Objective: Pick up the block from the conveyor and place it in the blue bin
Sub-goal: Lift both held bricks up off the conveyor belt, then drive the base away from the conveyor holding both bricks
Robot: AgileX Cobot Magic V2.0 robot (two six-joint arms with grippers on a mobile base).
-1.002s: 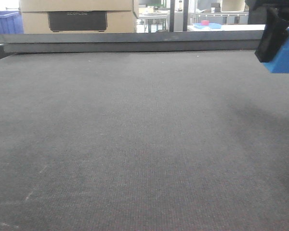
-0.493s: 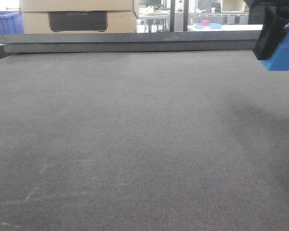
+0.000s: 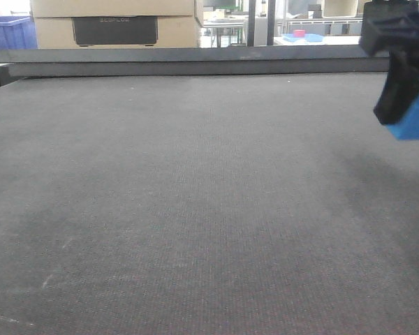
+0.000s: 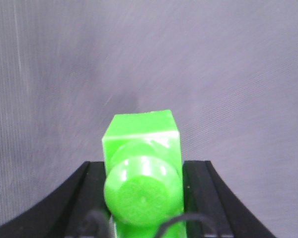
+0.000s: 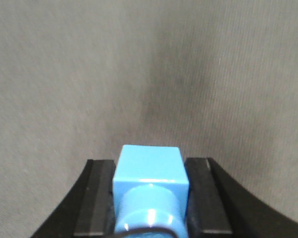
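Front-facing view shows the right gripper [image 3: 403, 105] lower and slightly further right than half a second ago, at the frame's right edge and above the conveyor [image 3: 195, 195]. Right wrist view shows its jaws clamped on both sides of the block [image 5: 150, 171], which hangs clear of the conveyor. The grab is judged complete; placing remains. A blue bin [image 3: 7, 31] stands far left beyond the rail [image 3: 188, 59]. The left gripper [image 4: 141, 166] clamps a green block [image 4: 141, 136].

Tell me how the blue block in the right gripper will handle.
The block is probably rigid: its edges look crisp between the pads. Its glossy faces may slip. Flat sides suggest it won't roll once released.
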